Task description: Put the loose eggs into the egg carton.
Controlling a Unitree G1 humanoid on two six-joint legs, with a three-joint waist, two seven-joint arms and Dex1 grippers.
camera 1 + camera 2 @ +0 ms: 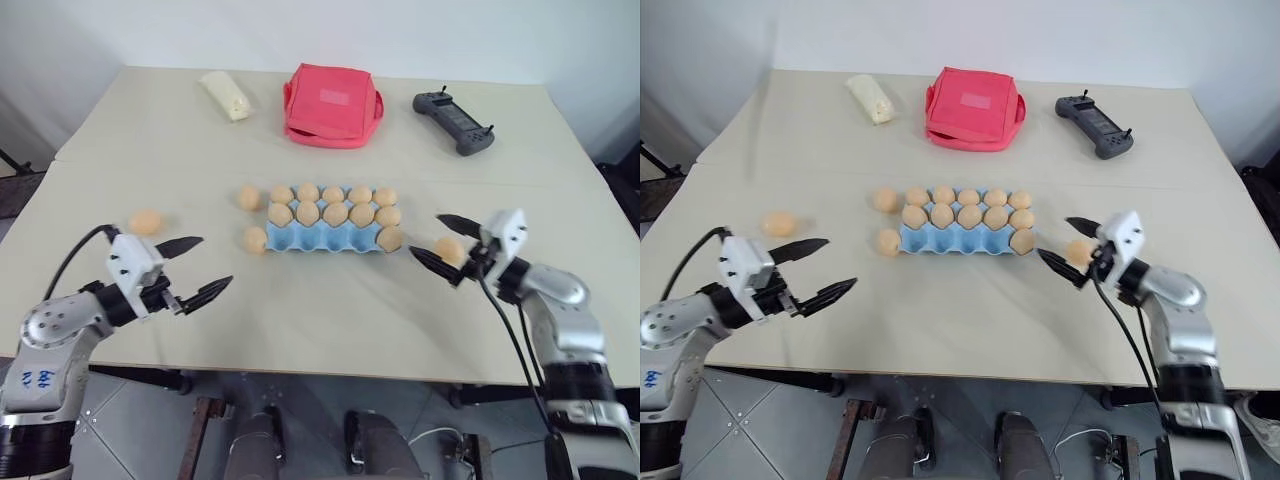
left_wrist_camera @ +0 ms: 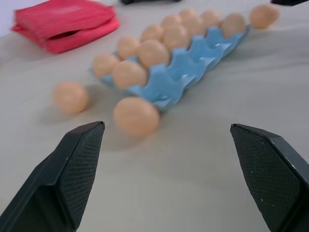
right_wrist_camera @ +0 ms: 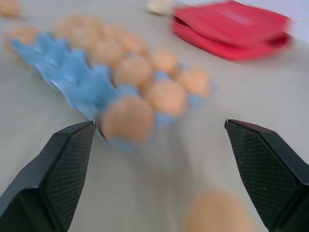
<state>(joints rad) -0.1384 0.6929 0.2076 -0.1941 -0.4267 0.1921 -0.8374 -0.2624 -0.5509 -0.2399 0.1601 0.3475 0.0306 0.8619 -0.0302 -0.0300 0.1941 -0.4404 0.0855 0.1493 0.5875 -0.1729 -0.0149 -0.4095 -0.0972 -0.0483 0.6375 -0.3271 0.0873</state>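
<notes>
The light blue egg carton (image 1: 320, 239) lies mid-table. Its back and middle rows are full of eggs, and one egg (image 1: 390, 238) sits at the right end of the front row. Two loose eggs (image 1: 248, 197) (image 1: 255, 239) rest near its left end, and a third (image 1: 146, 221) lies far left. Another loose egg (image 1: 449, 250) lies on the table between the spread fingers of my right gripper (image 1: 428, 236), which is open beside the carton's right end. My left gripper (image 1: 203, 266) hovers open left of the carton, empty; its wrist view shows the near loose egg (image 2: 136, 116).
A red fabric bag (image 1: 332, 105) sits at the back centre, with a pale cream packet (image 1: 226, 95) to its left and a black handheld controller (image 1: 455, 122) to its right. The table's front edge (image 1: 330, 375) runs just below both grippers.
</notes>
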